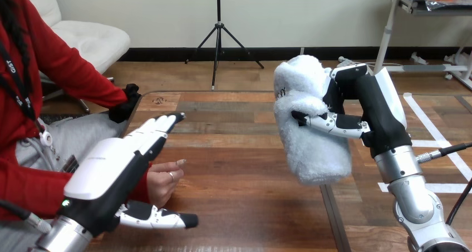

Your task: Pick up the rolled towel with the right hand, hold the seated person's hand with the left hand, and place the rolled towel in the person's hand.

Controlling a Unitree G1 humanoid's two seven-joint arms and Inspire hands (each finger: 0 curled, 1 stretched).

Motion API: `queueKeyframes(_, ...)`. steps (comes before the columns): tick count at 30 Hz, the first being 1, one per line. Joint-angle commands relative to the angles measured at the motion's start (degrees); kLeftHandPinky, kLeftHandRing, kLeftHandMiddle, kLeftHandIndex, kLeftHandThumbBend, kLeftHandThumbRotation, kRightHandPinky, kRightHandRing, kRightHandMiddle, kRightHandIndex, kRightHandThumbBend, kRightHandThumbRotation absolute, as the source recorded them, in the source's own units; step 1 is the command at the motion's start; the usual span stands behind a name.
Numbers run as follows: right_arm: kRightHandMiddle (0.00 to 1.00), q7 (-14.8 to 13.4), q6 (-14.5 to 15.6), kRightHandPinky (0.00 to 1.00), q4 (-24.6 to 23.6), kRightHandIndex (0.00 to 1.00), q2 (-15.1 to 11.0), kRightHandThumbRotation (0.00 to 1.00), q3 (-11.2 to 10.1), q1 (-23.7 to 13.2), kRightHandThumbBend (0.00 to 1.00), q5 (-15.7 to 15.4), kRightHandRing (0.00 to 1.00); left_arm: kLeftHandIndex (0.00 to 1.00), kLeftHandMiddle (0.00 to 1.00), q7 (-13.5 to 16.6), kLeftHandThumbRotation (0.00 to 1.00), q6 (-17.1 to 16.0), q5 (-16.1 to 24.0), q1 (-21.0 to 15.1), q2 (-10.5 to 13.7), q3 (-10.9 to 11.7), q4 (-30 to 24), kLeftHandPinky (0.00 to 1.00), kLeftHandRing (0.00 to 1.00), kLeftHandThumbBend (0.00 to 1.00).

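Left hand (111,168) near left, fingers (158,127) straight, hovered over person's hand (162,184), no grip yet | right hand (367,113) had fingers (325,122) wrapped round rolled towel (311,146), lifted clear above bench (239,168) at right | pickup looked done; hand-hold and handover not yet.

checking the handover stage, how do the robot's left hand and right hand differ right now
The right hand is curled round the rolled towel; the left hand has straight fingers and grips nothing that I can see. The right hand is raised above the table, while the left hand hovers next to the person's hand. Both are black with white shells.
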Motion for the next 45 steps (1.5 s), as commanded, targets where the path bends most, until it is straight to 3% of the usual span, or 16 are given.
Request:
queueKeyframes(1,0.12,-0.67,-2.07,0.05,-0.70,0.10,-1.42,0.00,-0.09,-4.07,0.57,0.84,0.09,0.99,0.98,1.96,0.42,0.75,1.51,-5.04,2.08,-1.38,1.61,0.93,0.98,1.00)
queueKeyframes(6,0.12,-0.20,-2.29,0.05,-0.84,0.10,-1.47,0.00,-0.06,-3.88,0.57,1.18,0.09,1.00,0.99,2.88,0.43,1.35,3.06,-5.88,3.00,-2.12,2.92,0.92,0.98,1.00)
queueKeyframes(18,0.12,-0.29,-3.26,0.06,-1.78,0.10,-1.73,0.00,-0.05,-3.10,0.57,0.91,0.09,1.00,1.00,3.81,0.44,6.71,8.13,-7.40,5.60,-4.33,3.67,0.98,1.00,1.00)
queueKeyframes(26,0.12,0.81,-3.60,0.05,-2.35,0.10,-1.77,0.00,-0.20,-2.57,0.56,1.83,0.09,1.00,1.00,6.14,0.45,7.19,9.95,-9.09,7.59,-5.87,6.67,0.99,1.00,1.00)
queueKeyframes(33,0.12,0.34,-3.79,0.05,-3.01,0.10,-2.00,0.00,-0.27,-2.12,0.55,1.45,0.09,1.00,1.00,8.09,0.51,7.70,11.46,-10.66,9.29,-7.40,9.77,0.99,1.00,1.00)
queueKeyframes(45,0.12,-0.35,-4.52,0.05,-4.05,0.10,-2.39,0.00,-0.31,-1.51,0.55,0.80,0.09,1.00,1.00,10.41,0.52,8.12,12.36,-13.63,11.27,-10.30,15.92,1.00,1.00,1.00)
